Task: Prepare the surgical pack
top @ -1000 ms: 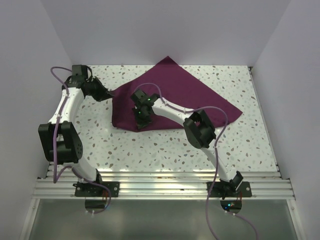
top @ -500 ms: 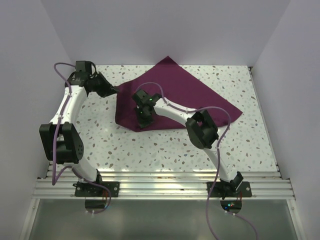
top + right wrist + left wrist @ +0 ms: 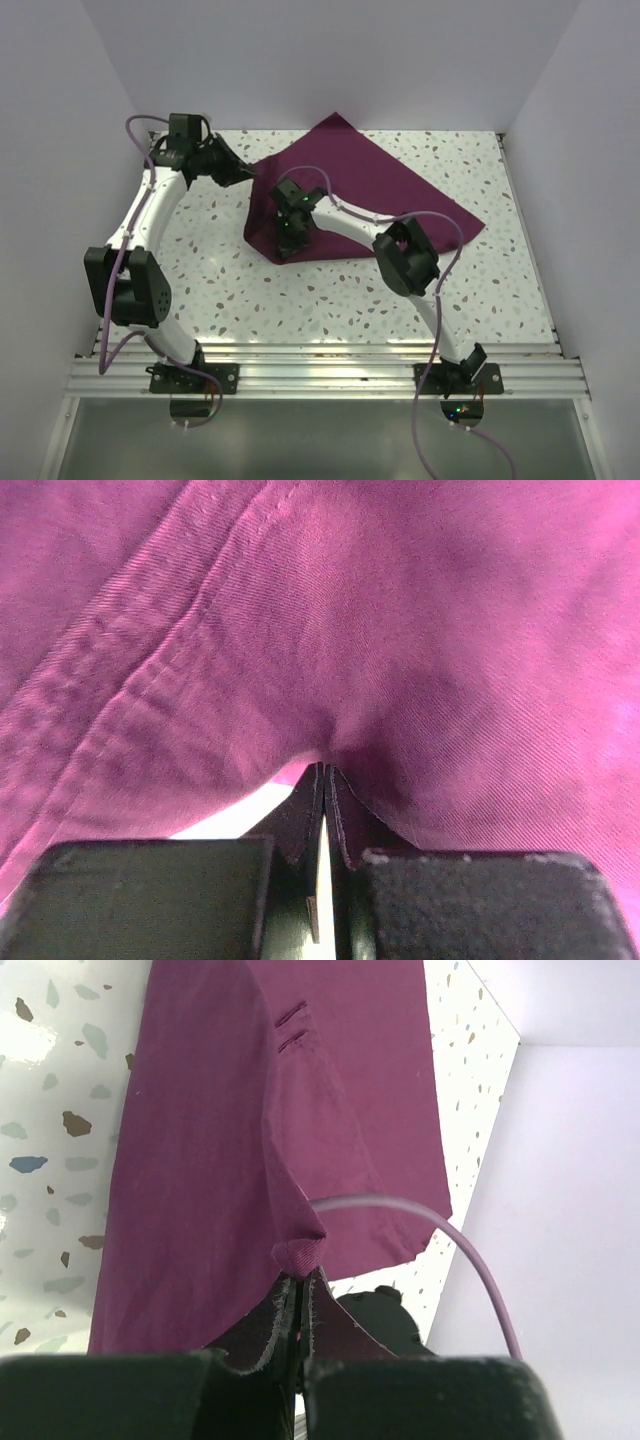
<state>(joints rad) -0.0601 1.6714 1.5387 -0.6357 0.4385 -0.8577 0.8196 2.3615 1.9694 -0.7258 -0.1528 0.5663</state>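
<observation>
Plum-purple fabric cloth (image 3: pixel 380 190) lies spread on the speckled white surface (image 3: pixel 230 290), toward its far side. The right pincer (image 3: pixel 322 775) is closed tight on the cloth's near fold. Farther back, the left pincer (image 3: pixel 300 1278) pinches its raised left corner.

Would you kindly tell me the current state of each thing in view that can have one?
Cloth: lies flat on the right, pulled up on the left where it is pinched.
Left gripper: jaws shut on the cloth's corner.
Right gripper: jaws shut on a fold by the cloth's near edge.
</observation>
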